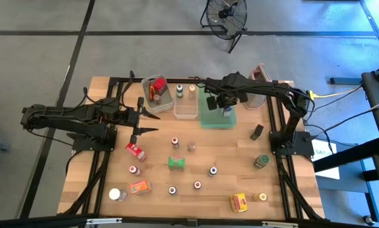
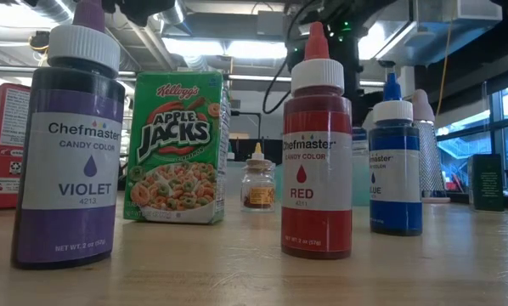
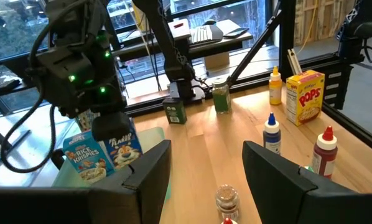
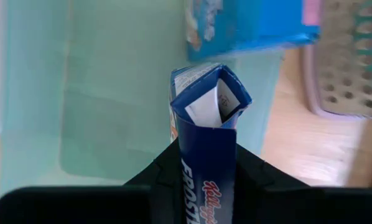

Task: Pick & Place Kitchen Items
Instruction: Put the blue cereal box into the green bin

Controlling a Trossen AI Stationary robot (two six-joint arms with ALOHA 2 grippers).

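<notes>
Your right gripper, clamped on a small blue cardboard cereal box, hangs over the pale green plastic tray at the tabletop's far edge: lower, then release.

A lab or workshop: concrete floor, exposed ceiling ducts.

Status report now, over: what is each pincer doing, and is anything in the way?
Right pincer shut on blue Frosted Flakes box, over green tray. Left pincer open, empty, above table. Rice Krispies box already in tray; drop spot clear.
</notes>
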